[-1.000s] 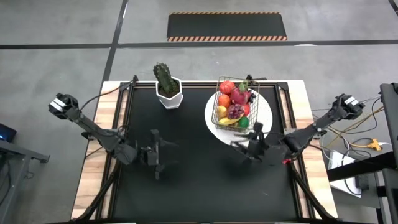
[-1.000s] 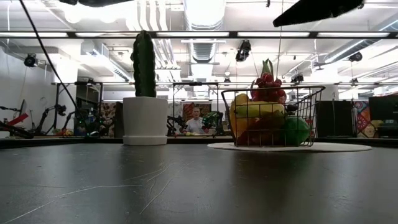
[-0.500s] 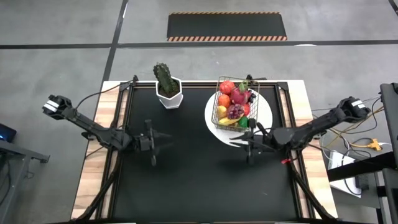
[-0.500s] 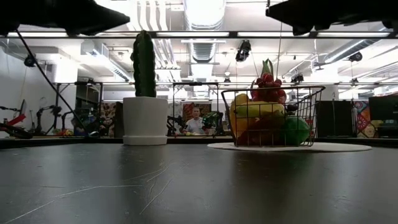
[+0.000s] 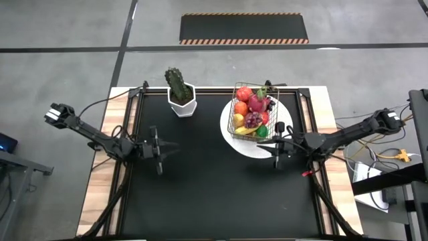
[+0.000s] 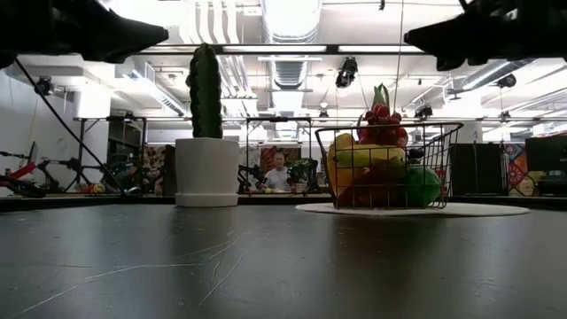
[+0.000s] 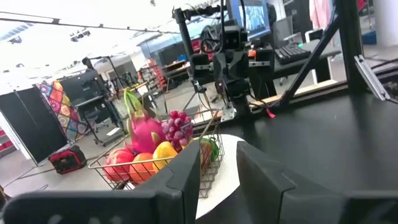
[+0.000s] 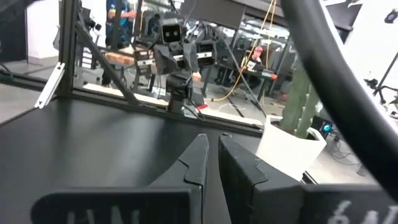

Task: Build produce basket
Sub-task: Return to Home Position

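Observation:
The wire basket (image 5: 250,111) stands on a round white plate (image 5: 283,124) at the table's far right, filled with produce: a pink dragon fruit (image 7: 144,133), purple grapes (image 7: 178,122), orange and yellow fruits. My left gripper (image 5: 175,145) hovers over the table's left half, pointing level toward the basket, its fingers (image 7: 186,171) a narrow gap apart with nothing between them. My right gripper (image 5: 261,142) hovers at the plate's near edge, pointing level toward the table's left, shut and empty (image 8: 213,149). Both show dark at the low view's top corners (image 6: 133,35) (image 6: 434,37).
A green cactus in a white pot (image 5: 180,96) stands at the far middle-left. The black mat (image 5: 214,194) lies bare between and in front of the arms. Cables run off both table sides. People and equipment show in the room beyond.
Both grippers have drawn back from the table's middle toward their own side edges and sunk, tipping from slanting downward to about level. The basket, plate and cactus have kept still.

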